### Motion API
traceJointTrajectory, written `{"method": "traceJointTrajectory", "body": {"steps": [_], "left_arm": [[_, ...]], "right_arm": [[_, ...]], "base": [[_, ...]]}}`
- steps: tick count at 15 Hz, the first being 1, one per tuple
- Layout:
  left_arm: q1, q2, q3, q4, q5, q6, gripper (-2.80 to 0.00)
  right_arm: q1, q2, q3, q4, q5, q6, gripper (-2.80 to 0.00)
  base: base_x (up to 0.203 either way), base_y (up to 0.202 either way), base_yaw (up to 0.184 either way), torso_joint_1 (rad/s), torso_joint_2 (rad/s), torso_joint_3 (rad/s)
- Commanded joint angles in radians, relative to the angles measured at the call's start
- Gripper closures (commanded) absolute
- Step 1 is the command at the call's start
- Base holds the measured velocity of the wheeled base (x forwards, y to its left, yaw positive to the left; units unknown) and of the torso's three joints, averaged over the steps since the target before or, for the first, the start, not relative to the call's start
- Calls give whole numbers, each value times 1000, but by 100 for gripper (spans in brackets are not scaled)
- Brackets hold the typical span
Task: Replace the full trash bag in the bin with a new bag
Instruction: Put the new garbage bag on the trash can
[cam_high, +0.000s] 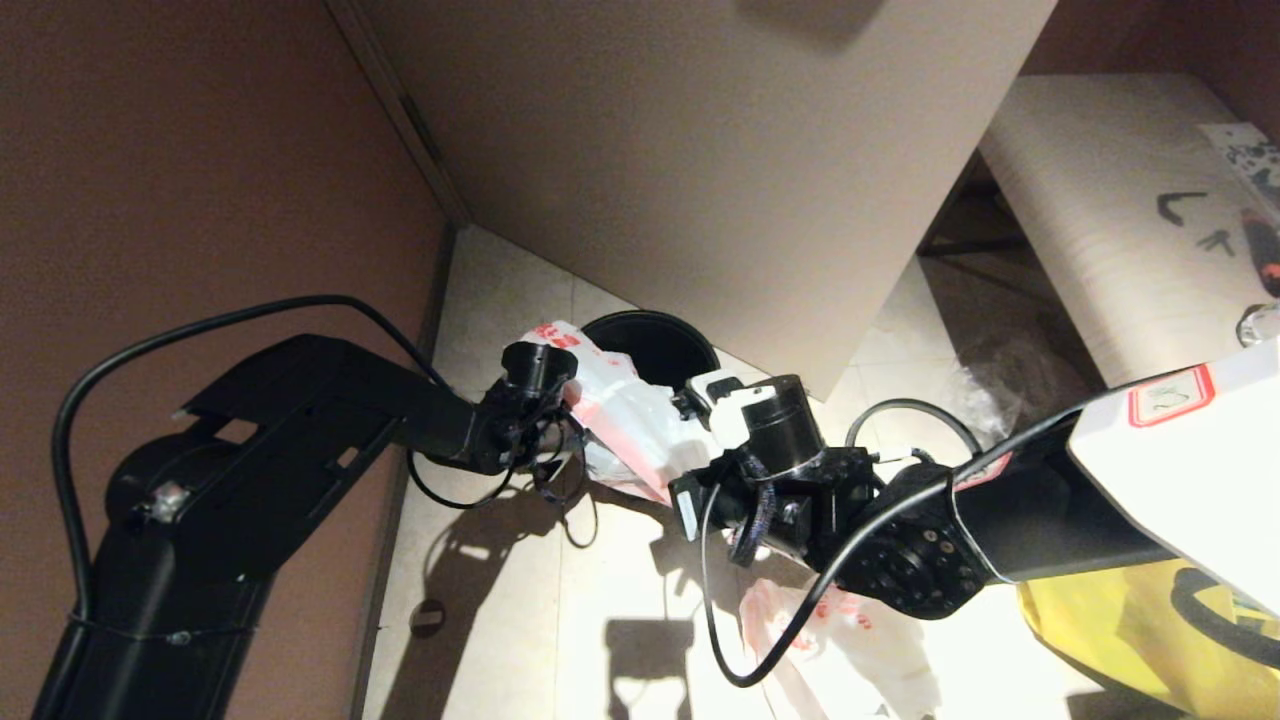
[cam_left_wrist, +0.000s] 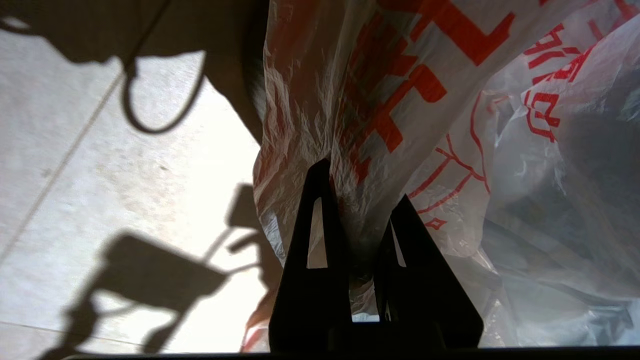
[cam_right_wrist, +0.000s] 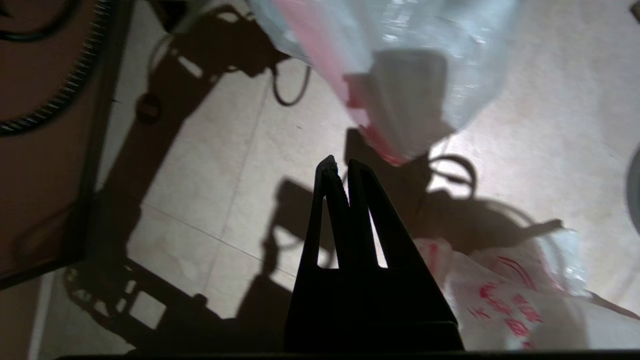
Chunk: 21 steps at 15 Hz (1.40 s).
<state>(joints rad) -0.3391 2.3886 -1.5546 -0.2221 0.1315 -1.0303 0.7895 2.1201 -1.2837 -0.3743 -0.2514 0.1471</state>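
My left gripper (cam_left_wrist: 361, 182) is shut on a bunched fold of the full trash bag (cam_left_wrist: 450, 150), a translucent white film with red print and grey shapes showing through. In the head view that bag (cam_high: 625, 415) hangs just in front of the black bin (cam_high: 655, 345), whose mouth looks dark. From the right wrist view, the hanging bag (cam_right_wrist: 400, 75) shows a blocky dark shadow cast on it. My right gripper (cam_right_wrist: 345, 167) is shut on nothing, above the floor and a little short of the hanging bag. The new bag (cam_high: 850, 640), white with red marks, lies on the floor below the right arm (cam_right_wrist: 510, 305).
A big yellow tote (cam_high: 1120, 620) stands at the lower right. A pale panel (cam_high: 700, 150) rises right behind the bin and a brown wall (cam_high: 200, 180) closes the left. A clear film bag (cam_high: 1000, 375) lies under a white table (cam_high: 1100, 200).
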Motion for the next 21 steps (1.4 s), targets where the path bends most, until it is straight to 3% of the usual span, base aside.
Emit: {"method": "traceJointTrajectory", "body": {"steps": [1, 6, 11, 15, 18, 21], "left_arm": [[0, -16, -2, -3, -17, -10, 0], [28, -22, -1, -2, -102, -60, 0], [48, -41, 4, 1, -131, -63, 0], [80, -110, 21, -6, -246, -113, 0], [64, -127, 21, -2, -248, -117, 0], [53, -150, 24, 3, -251, -120, 0]], "right_arm": [[14, 43, -40, 0, 8, 7, 0], [16, 185, -116, -7, 18, 12, 0], [9, 223, -166, -8, 65, 4, 0], [-53, 188, -146, -7, 138, 3, 0], [-77, 217, -154, -18, 157, 0, 0], [-92, 289, -197, -129, 148, -12, 0]], "base": [[0, 0, 0, 0, 0, 0], [0, 0, 0, 0, 0, 0], [0, 0, 0, 0, 0, 0], [0, 0, 0, 0, 0, 0], [0, 0, 0, 0, 0, 0], [0, 0, 0, 0, 0, 0]]}}
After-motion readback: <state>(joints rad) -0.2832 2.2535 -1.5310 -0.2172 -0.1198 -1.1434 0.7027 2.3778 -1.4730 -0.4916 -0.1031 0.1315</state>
